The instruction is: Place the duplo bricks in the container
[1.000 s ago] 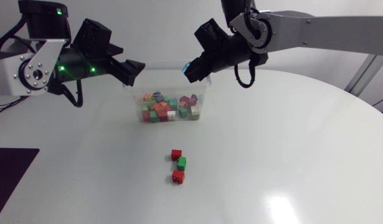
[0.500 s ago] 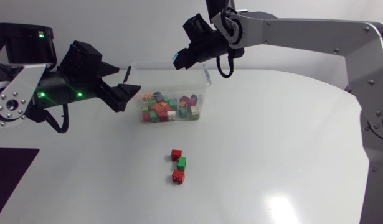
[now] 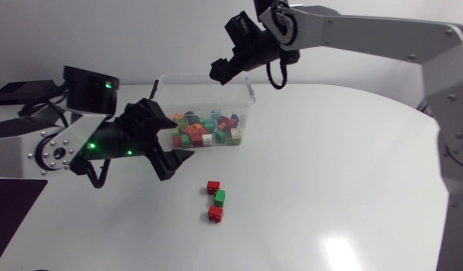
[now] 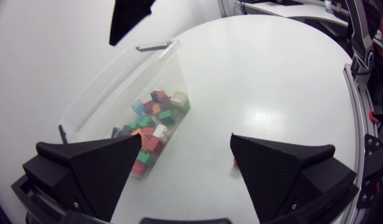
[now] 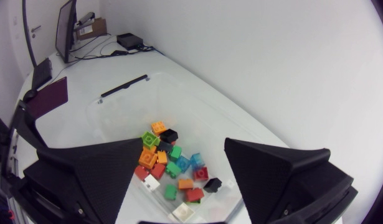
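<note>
Risks scattering the loose bricks (image 3: 219,197) by lowering the left gripper (image 3: 174,164), spread wide and empty, off-centre, or clipping the container (image 3: 187,75) rim with the equally spread, empty right gripper (image 3: 222,71).

Left gripper (image 4: 186,140), right gripper (image 5: 184,142): fingers wide apart.

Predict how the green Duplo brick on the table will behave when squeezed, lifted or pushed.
The green Duplo brick looks like a blocky, flat-sided moulded piece, so it probably stays rigid and feels light. Squat on the flat table, it likely slides rather than rolls. One red brick and another red brick lie close, so a push may nudge them.
</note>
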Robot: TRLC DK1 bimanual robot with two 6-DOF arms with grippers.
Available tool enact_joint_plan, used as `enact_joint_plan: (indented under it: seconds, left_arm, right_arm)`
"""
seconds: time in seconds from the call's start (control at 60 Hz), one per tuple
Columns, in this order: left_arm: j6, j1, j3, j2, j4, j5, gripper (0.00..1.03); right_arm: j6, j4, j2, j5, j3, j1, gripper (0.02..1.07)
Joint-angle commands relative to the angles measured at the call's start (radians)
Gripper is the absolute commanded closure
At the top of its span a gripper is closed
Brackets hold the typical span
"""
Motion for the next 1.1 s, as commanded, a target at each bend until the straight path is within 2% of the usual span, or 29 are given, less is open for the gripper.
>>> enact_joint_plan:
  seconds: [0.0, 0.183, 0.383, 0.667, 0.85, 1.0, 1.083]
  left_arm:
    - [0.054, -0.032, -0.023, 0.07, -0.014, 0.005, 0.04]
    - [0.131, -0.064, -0.01, 0.182, -0.003, 0.005, 0.04]
    - [0.218, -0.064, 0.011, 0.276, 0.002, 0.013, 0.05]
    - [0.269, -0.072, 0.071, 0.391, 0.002, 0.082, 0.06]
    - [0.293, -0.089, 0.112, 0.461, -0.003, 0.094, 0.08]
    - [0.313, -0.093, 0.14, 0.497, -0.023, 0.123, 0.13]
    - [0.319, -0.1, 0.163, 0.526, -0.031, 0.129, 0.31]
  right_arm:
    - [-0.039, -0.01, -0.134, -0.022, -0.111, -0.034, 0.06]
    - [-0.114, -0.001, -0.357, -0.067, -0.393, -0.065, 0.06]
    - [-0.178, -0.026, -0.559, -0.108, -0.64, -0.069, 0.06]
    - [-0.236, -0.049, -0.671, -0.125, -0.861, -0.048, 0.06]
    - [-0.247, -0.052, -0.69, -0.125, -0.941, -0.012, 0.06]
    - [-0.252, -0.044, -0.676, -0.123, -0.977, 0.012, 0.06]
    - [-0.263, -0.043, -0.653, -0.123, -0.991, 0.032, 0.06]
